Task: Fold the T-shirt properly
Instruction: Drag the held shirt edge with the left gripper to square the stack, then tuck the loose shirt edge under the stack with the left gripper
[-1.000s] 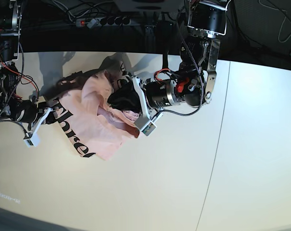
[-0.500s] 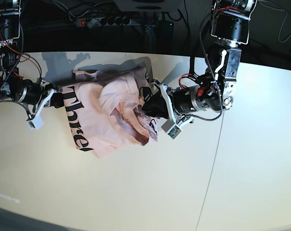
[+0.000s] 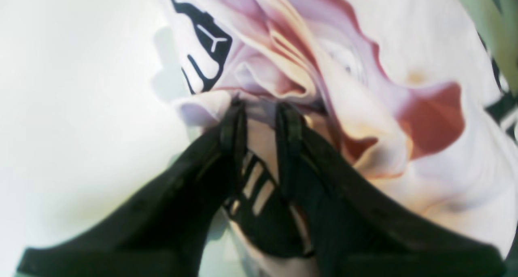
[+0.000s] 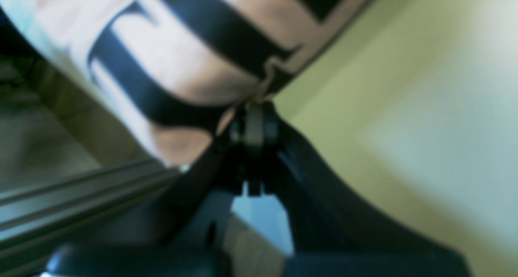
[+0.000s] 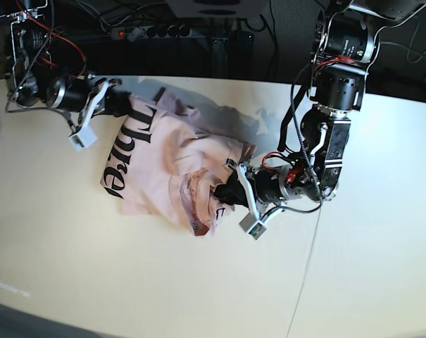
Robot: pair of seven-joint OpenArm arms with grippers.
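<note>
The pale pink T-shirt (image 5: 172,169) lies bunched and stretched across the table, black lettering showing along its left side. My left gripper (image 5: 223,193), on the right of the base view, is partly closed on a bunch of cloth at the shirt's lower right; the left wrist view shows its fingers (image 3: 236,123) pinching pink folds of the shirt (image 3: 364,66). My right gripper (image 5: 121,104) is shut on the shirt's upper left edge near the table's far side; the right wrist view shows its fingertips (image 4: 255,125) closed on the lettered cloth (image 4: 170,62).
The table (image 5: 128,282) is pale, with a seam (image 5: 318,218) running down its right part. Beyond the far edge hang cables and a power strip (image 5: 153,29). The left arm's upright links (image 5: 336,91) stand over the table's right half.
The right gripper has lifted its shirt edge up and toward the far side. The left gripper has pulled its bunch down and a little right, stretching the shirt out diagonally.
</note>
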